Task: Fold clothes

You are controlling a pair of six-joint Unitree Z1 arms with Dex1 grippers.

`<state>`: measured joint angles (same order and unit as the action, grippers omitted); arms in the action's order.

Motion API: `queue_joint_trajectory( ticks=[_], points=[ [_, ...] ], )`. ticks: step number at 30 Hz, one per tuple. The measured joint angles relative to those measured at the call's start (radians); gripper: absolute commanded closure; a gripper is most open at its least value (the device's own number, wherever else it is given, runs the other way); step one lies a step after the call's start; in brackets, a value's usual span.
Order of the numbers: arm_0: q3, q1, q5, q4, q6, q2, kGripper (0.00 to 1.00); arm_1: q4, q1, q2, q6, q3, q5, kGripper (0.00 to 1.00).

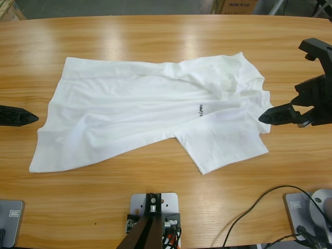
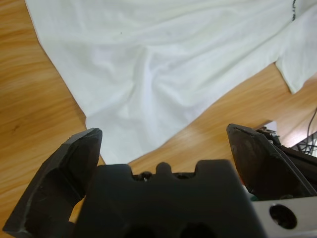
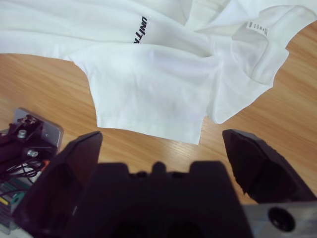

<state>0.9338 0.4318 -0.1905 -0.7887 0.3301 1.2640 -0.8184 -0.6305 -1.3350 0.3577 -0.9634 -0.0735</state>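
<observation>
Both black-jawed grippers, left [image 1: 32, 116] and right [image 1: 263, 117], gape empty beside the rumpled white thin-fabric T-shirt [image 1: 140, 114] mid-frame; folding unstarted, next move needs edge grasps.

Long wooden table [image 1: 155, 31] with glossy light streaks — cardboard boxes [image 1: 236, 6] beyond its far edge.

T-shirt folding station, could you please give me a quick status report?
Left gripper open, right gripper open, both empty. White T-shirt spread on wooden table, rumpled, not yet folded. Nothing in the way.
</observation>
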Motion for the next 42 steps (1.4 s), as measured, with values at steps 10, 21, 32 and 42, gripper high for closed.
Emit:
queue_joint_trajectory(
  ticks=[10, 21, 32, 42],
  points=[
    [-0.001, 0.0, 0.0, 0.007, 0.0, 0.0, 0.027, 0.013, 0.0, 0.0, 0.0, 0.007, 0.0, 0.0],
    [-0.018, 0.045, -0.035, 0.057, 0.038, -0.004, 0.027, 0.038, -0.015, -0.011, 0.128, 0.013, -0.006, 0.004],
    [-0.075, 0.074, -0.029, 0.155, 0.156, 0.12, 0.047, 0.193, -0.079, -0.032, 0.397, 0.196, -0.02, 0.009],
    [-0.185, 0.118, 0.085, 0.24, 0.362, 0.134, 0.05, 0.317, -0.08, -0.047, 0.458, 0.235, -0.002, 0.009]
  ],
)
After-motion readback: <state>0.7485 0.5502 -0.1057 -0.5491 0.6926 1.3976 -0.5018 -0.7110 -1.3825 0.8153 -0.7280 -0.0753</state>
